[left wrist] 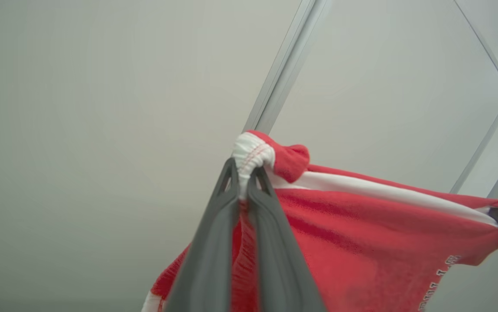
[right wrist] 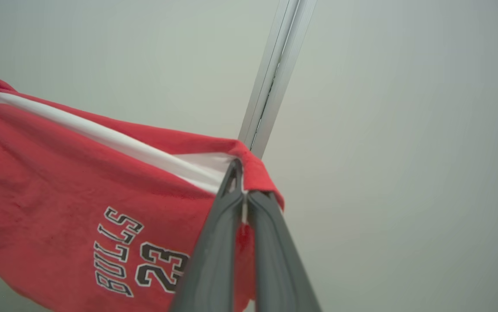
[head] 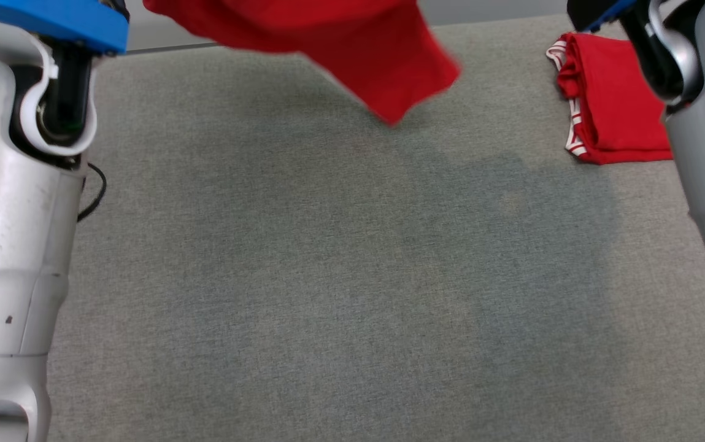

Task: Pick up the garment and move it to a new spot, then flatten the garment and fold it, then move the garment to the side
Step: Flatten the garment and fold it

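Garment [left wrist: 361, 234] spans left tool [left wrist: 243, 174] to right tool [right wrist: 242, 190], seemingly clear of table [head: 327, 276].

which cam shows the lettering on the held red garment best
Right wrist view: the lettering on the garment faces that camera, and BULLS 23 reads plainly. The left wrist view catches a few edge-on letters at the lower right; the head view has blurred red cloth, no print legible.

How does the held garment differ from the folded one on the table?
The held garment hangs between the left gripper and right gripper; the folded garment lies on the table. The held garment is spread open; the folded garment is compact. Both are red with white trim.
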{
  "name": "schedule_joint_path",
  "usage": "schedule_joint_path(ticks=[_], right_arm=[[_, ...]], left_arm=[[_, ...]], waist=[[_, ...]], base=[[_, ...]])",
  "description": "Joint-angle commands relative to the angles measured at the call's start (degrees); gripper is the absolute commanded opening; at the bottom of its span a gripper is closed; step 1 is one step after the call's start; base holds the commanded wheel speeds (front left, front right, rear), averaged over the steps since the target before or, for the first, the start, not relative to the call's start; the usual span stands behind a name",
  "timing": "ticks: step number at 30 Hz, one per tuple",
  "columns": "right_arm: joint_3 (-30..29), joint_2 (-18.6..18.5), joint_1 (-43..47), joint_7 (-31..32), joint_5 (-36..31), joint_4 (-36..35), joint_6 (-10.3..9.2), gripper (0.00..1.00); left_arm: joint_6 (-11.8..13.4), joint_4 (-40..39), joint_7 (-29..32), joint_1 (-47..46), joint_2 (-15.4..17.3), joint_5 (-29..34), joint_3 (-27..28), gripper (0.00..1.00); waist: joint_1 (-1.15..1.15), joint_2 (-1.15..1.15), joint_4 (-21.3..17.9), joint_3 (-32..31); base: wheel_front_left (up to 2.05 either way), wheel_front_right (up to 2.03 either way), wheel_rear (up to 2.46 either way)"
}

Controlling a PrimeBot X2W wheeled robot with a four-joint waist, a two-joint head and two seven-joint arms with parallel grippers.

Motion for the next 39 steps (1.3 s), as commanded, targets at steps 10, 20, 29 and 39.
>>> schedule_joint_path(ticks=[10,20,29,39], right_arm=[[4.3,-1.8,3.7,-9.9,-0.5,9.9,-0.07,0.00],[11.2,-8.4,30.5,3.2,17.4,3.2,-0.07,0.00],[5.0,-13.5,50.3,17.0,23.0,-14.6,-0.09,0.00],[-12.2,-6.3,74.8,40.1,17.7,-37.6,-0.11,0.00]], left_arm=[[-2.8,-0.9,-8.5,4.0,-1.0,0.1,-5.3,0.00],[-2.7,-3.5,-10.7,29.5,0.4,-1.7,-14.9,0.00],[-1.5,-5.2,-7.6,44.3,2.5,-3.7,-18.3,0.00],[4.7,-19.7,2.3,57.5,8.7,-13.1,-16.3,0.00]], waist=[[-0.01,0.00,-0.2,-2.8],[-0.01,0.00,2.5,-5.9],[-0.01,0.00,4.4,-9.5],[-0.01,0.00,6.2,-11.5]], base=[[0.00,0.00,0.00],[0.00,0.00,0.00],[0.00,0.00,0.00],[0.00,0.00,0.00]])
